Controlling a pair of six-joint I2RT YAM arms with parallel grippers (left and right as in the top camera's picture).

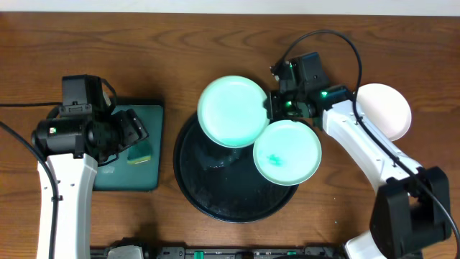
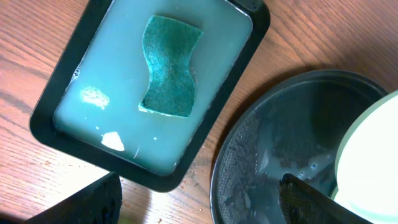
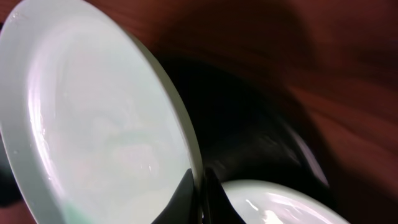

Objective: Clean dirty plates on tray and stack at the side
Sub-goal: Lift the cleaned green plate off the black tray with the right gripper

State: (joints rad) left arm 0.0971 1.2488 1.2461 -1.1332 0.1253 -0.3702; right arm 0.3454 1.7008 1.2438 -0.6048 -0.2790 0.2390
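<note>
1. The tray (image 1: 215,191) sits at the centre of the worktop (image 1: 86,43); its surface is wet.
2. The smeared mint plate (image 1: 287,152) lies flat over the tray rim at 2 o'clock, with a teal smear in its middle.
3. At 9 o'clock, beside the tray, a rectangular tray (image 2: 43,115) holds cloudy liquid and a green sponge (image 2: 169,68). The left end effector (image 2: 199,202) hangs above it, released, fingers wide apart.
4. The tilted mint plate (image 1: 231,111) stands over the tray at 12 o'clock. The right end effector (image 3: 199,186) is clenched on its rim at the plate's 3 o'clock edge.
5. The white plate (image 1: 384,111) rests on the worktop at 2 o'clock, well apart from the tray.
</note>
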